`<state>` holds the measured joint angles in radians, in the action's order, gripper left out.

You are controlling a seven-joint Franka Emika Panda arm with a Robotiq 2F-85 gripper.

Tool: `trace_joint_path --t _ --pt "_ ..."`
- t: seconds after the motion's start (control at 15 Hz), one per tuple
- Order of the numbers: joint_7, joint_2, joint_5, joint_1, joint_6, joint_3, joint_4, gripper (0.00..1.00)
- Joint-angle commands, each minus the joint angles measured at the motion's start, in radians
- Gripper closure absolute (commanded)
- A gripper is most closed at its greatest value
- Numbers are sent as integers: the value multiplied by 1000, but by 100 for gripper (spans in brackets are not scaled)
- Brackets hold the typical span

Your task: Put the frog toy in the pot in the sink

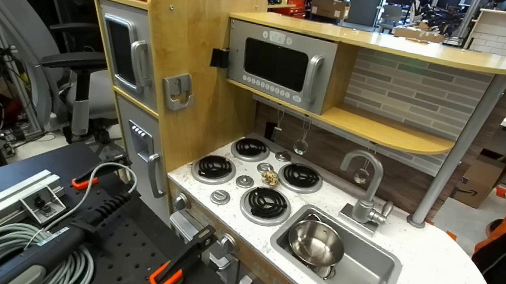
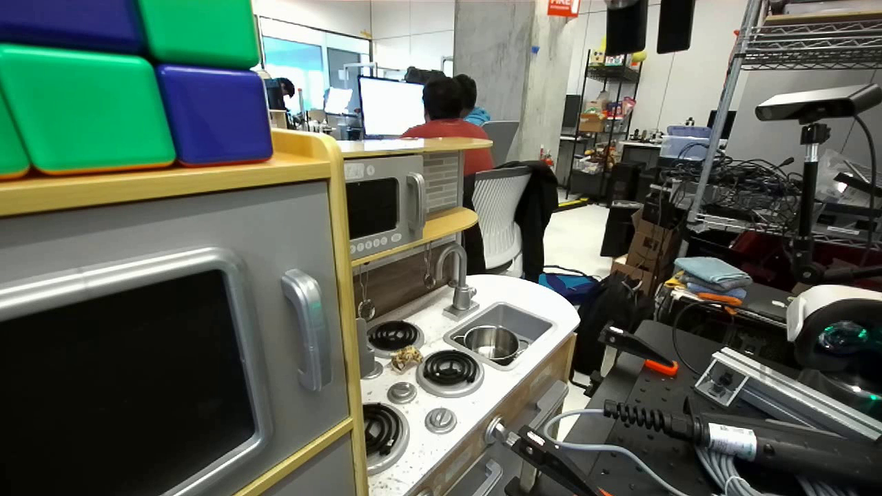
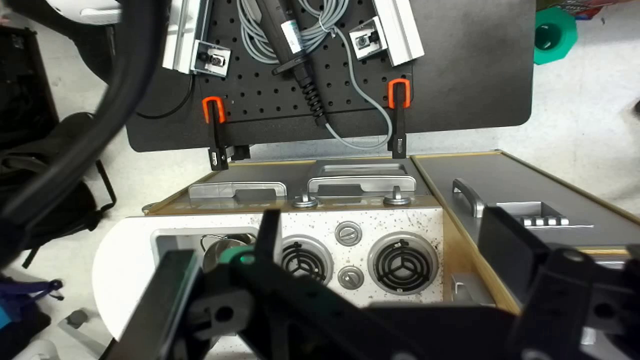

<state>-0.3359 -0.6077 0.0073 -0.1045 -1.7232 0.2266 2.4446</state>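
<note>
The frog toy (image 1: 270, 178) is a small yellowish-tan lump on the white counter among the burners and knobs; it also shows in an exterior view (image 2: 406, 358). The shiny silver pot (image 1: 316, 243) sits upright in the left part of the grey sink (image 1: 366, 274); pot (image 2: 490, 342) and sink (image 2: 527, 322) show in both exterior views. My gripper (image 3: 390, 235) shows at the top edge of the second exterior view and in the wrist view, fingers wide apart with nothing between them, above the counter. There it partly covers the pot (image 3: 216, 252) and the sink (image 3: 170, 243); the frog toy is hidden there.
The faucet (image 1: 367, 190) stands behind the sink. The microwave (image 1: 278, 64) and wooden shelf (image 1: 392, 131) overhang the back of the counter. A tall wooden cabinet (image 1: 206, 53) borders the burners. A black table (image 3: 470, 75) with a cable coil and clamps stands in front.
</note>
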Motion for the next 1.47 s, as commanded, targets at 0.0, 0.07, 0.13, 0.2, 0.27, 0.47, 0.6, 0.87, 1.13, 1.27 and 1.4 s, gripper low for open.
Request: trace_joint_path --t 0.0,0.07,0.13,0.2,0.27,0.47,0.6,0.87,1.13,1.27,1.4 --pt "0 1 0 1 2 1 -2 0" --pt "0 1 0 1 2 1 -2 0" --pt "0 1 0 1 2 1 -2 0" --pt "0 1 0 1 2 1 -2 0" --pt "0 1 0 1 2 1 -2 0" --pt "-41 12 -10 16 -81 12 20 0" --pt "-59 48 -16 26 -160 9 33 0" --pt "-102 180 -38 63 -359 -1 46 0" --pt "-139 345 -73 101 -506 -13 21 0" --pt "-146 427 -87 107 -546 -26 -2 0" --pt "-149 517 -84 107 -581 -45 -41 0"
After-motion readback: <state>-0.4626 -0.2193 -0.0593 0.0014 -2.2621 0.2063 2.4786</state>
